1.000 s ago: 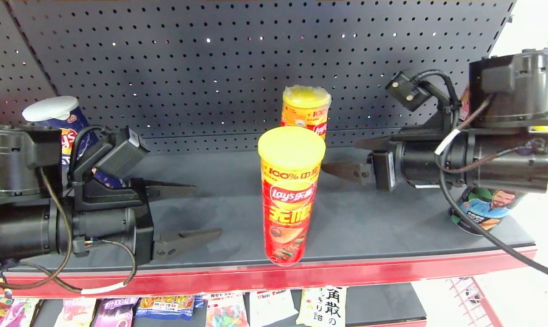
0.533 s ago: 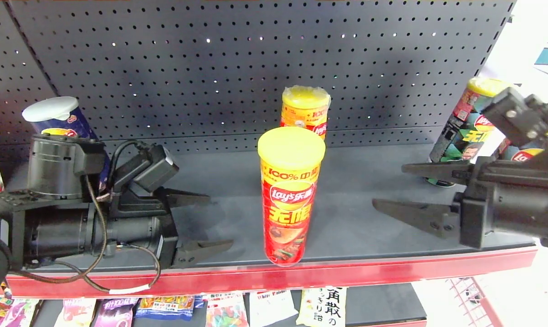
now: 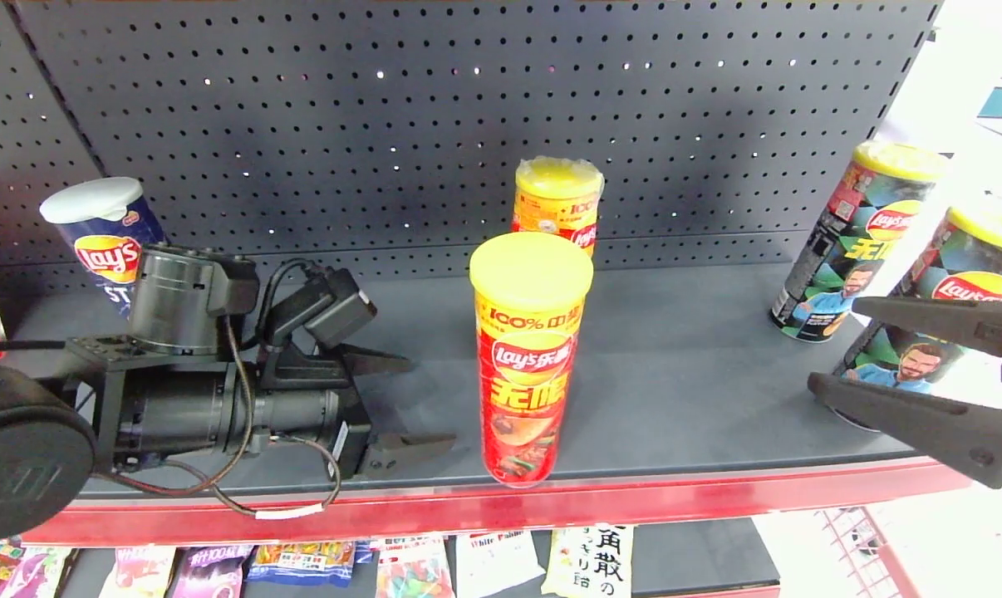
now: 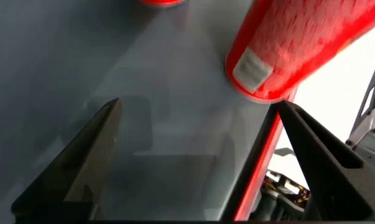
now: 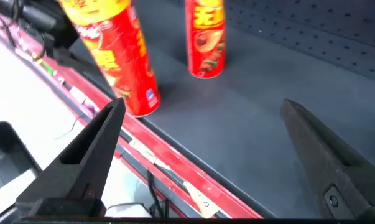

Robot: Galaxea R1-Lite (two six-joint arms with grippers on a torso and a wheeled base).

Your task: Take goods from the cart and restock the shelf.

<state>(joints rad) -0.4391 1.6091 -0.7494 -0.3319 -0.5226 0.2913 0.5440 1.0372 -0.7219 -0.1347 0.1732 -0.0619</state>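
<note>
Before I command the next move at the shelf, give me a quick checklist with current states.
1. The left gripper open and empty: ok.
2. The right gripper open and empty: ok.
3. The front red can upright: ok, though it stands close to the red shelf edge.
4. Gap between left gripper and front red can: ok, apart in the head view.
5. The rear red can upright: ok.
6. Right gripper clear of the nearer green can: cannot tell; it overlaps the can in the head view.
</note>
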